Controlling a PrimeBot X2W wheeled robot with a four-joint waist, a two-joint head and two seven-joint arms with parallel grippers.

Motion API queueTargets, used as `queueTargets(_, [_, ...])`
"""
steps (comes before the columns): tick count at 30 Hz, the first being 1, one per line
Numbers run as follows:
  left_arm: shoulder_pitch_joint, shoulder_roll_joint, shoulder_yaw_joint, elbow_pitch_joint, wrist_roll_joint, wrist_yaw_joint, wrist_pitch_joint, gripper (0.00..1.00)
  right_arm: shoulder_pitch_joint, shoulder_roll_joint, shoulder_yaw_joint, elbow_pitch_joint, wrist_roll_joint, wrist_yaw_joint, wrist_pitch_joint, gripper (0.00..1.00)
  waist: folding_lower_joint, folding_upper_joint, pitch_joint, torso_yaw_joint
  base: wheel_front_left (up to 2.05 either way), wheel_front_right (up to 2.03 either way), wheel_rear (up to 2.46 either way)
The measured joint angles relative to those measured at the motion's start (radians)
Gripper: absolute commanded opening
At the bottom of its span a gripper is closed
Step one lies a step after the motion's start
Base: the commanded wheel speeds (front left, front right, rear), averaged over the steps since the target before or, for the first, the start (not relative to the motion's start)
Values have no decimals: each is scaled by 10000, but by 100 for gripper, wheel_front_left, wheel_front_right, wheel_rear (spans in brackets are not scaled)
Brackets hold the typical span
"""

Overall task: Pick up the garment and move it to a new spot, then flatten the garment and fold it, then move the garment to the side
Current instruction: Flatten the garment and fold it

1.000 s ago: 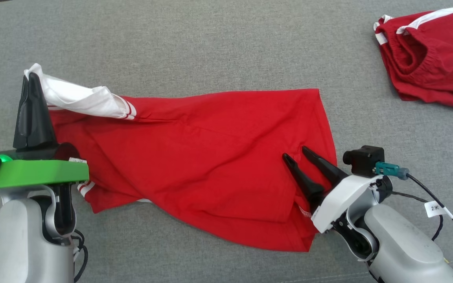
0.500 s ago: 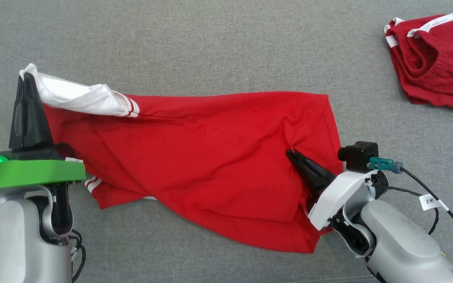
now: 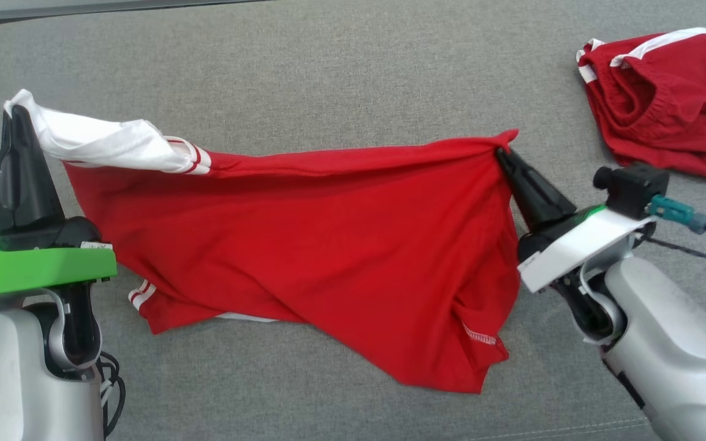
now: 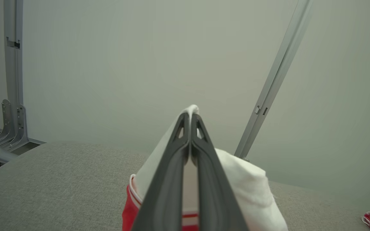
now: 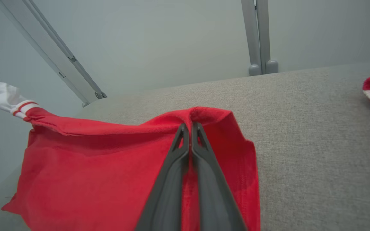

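Left gripper (image 3: 16, 119), fingers pressed together, pinches the white sleeve (image 3: 108, 144) of the red garment (image 3: 328, 233) and holds it raised. Right gripper (image 3: 504, 157), fingers likewise pressed together, clamps a bunched corner of the garment's red edge at the opposite end. Between the two the garment hangs stretched, upper edge taut and lifted, lower part draped onto the grey fabric surface (image 3: 328, 67). Farther right, a second red garment with white trim (image 3: 659, 104) lies folded on the same surface, well apart. Beyond stand a pale wall (image 4: 140, 64) and a grey metal strut (image 5: 255, 32).
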Motion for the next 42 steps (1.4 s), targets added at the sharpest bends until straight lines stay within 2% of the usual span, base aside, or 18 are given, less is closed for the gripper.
queueTargets(9, [-10,-36,245,-1191,-502,-253,-46,0,-306,-779,-1534,-1858,-364,-109,-132,0,0,0,-715,-187,0,0,0])
queueTargets(15, [-60,-44,336,-2859,-343,-353,-56,0,-317,-940,-2736,-4033,-765,-121,-130,0,0,0,-1333,-327,0,0,0])
queueTargets(19, [-328,65,107,-3785,-211,-428,-84,0,-304,-1091,-3168,-5183,-857,-121,-142,0,0,0,-1765,-404,0,0,0])
queueTargets(22, [-523,230,-305,-3979,-128,-439,-17,0,-292,-1258,-3149,-5572,-823,-119,-144,0,0,0,-2056,-430,0,0,0])
queueTargets(24, [-755,249,-548,-3893,-173,-439,407,0,-295,-1429,-2949,-5565,-686,-111,-105,0,-1,0,-2181,-421,0,0,0])
queueTargets(27, [-1158,458,-955,-2999,-205,-441,1329,0,-418,-1404,-2332,-4849,-284,-104,817,0,-1,0,-2171,-367,0,0,0])
queueTargets(29, [-1427,696,-1083,-1839,-150,-439,1942,0,-845,-1294,-1793,-3714,56,-100,1601,0,-1,0,-2075,-345,0,0,0])
queueTargets(32, [-2021,932,-965,84,98,-314,2642,0,-2104,-802,-1229,-1687,127,-104,2529,0,-1,0,-1977,-353,0,0,0])
queueTargets(34, [-2717,963,-589,984,203,44,2692,0,-3229,-397,-1260,-779,-334,-391,2685,0,0,0,-1999,-382,0,0,0])
queueTargets(37, [-4624,913,111,748,178,541,2477,0,-5240,529,-2437,-972,-372,-1083,1962,0,0,0,-2119,-409,0,0,0])
queueTargets(40, [-6590,851,13,-86,-29,512,2286,0,-6551,426,-2786,-1402,-295,-1039,1655,0,-1,0,-2067,-393,0,0,0])
queueTargets(42, [-6788,830,-148,-274,-82,299,2245,0,-6279,13,-2623,-1168,-320,-863,1636,0,-1,0,-1997,-325,0,0,0])
